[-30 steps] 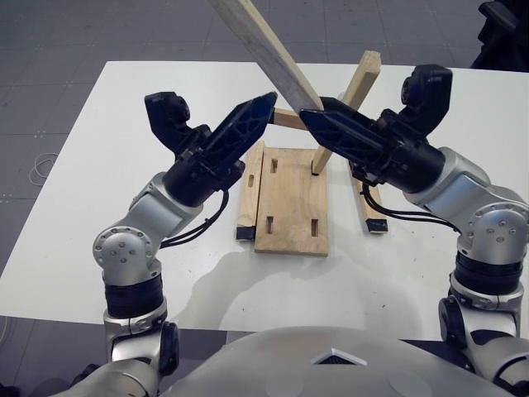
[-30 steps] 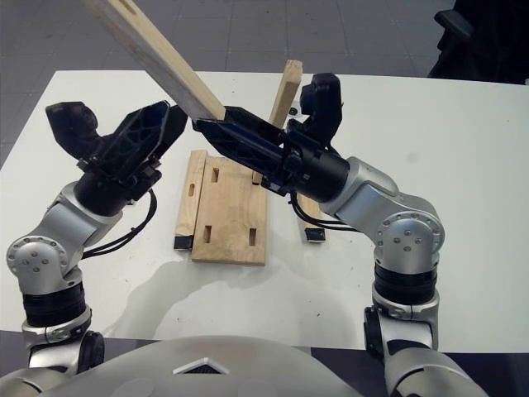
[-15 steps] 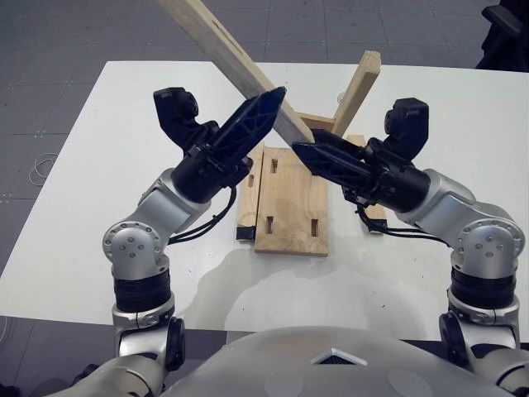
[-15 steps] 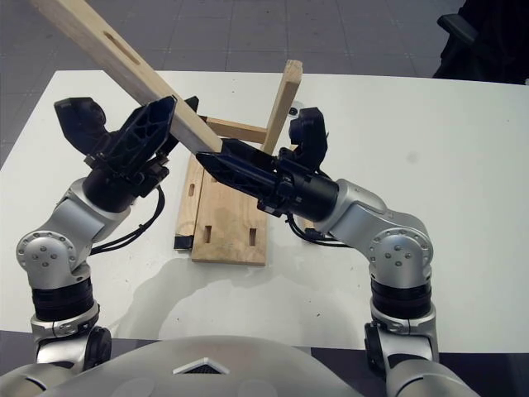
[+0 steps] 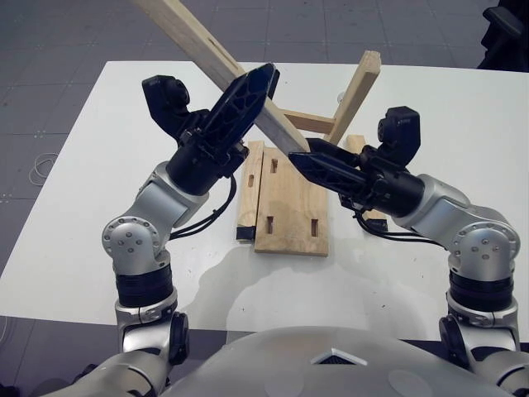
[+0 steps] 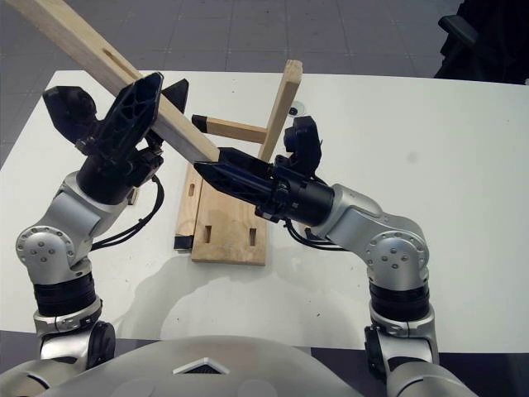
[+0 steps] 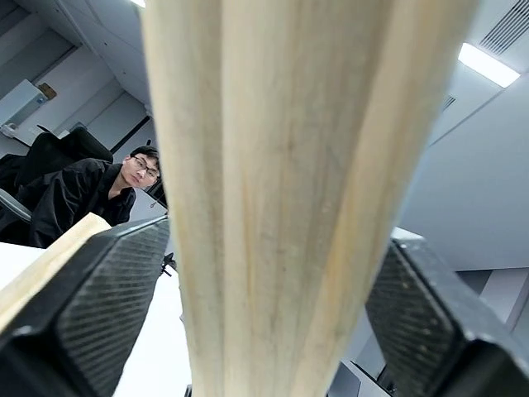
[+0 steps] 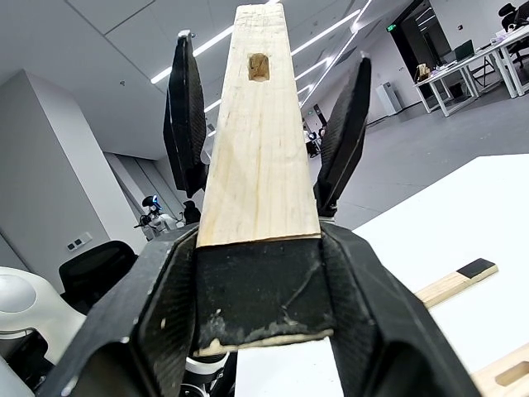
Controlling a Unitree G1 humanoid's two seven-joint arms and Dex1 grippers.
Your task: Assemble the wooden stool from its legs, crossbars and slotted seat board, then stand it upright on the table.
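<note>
The left hand (image 6: 168, 85) is closing around the middle of a long pale wooden stool leg (image 5: 190, 29). In the left wrist view a finger (image 7: 99, 306) stands on each side of the wood, not yet pressing. From here the leg slopes up and away past the left hand. It also slopes down towards the right hand (image 5: 302, 153), which is clamped on its black-capped lower end (image 8: 260, 294), one finger on each flank. A small slot (image 8: 259, 66) shows in the face of the leg, between the left hand's fingertips.

Beneath both hands, a flat, light wooden seat board with rectangular slots (image 5: 291, 207) lies on the white desk (image 5: 99, 165). A second wooden leg with a black tip (image 5: 250, 186) lies flat against the board's edge, under the left hand. Another flat leg (image 5: 356, 144) lies under the right forearm, partly hidden by it.

Beyond the right hand, a tilted wooden leg (image 5: 357, 83) rises from the board's far end. A short crossbar (image 6: 235, 128) juts from it towards the left hand.
</note>
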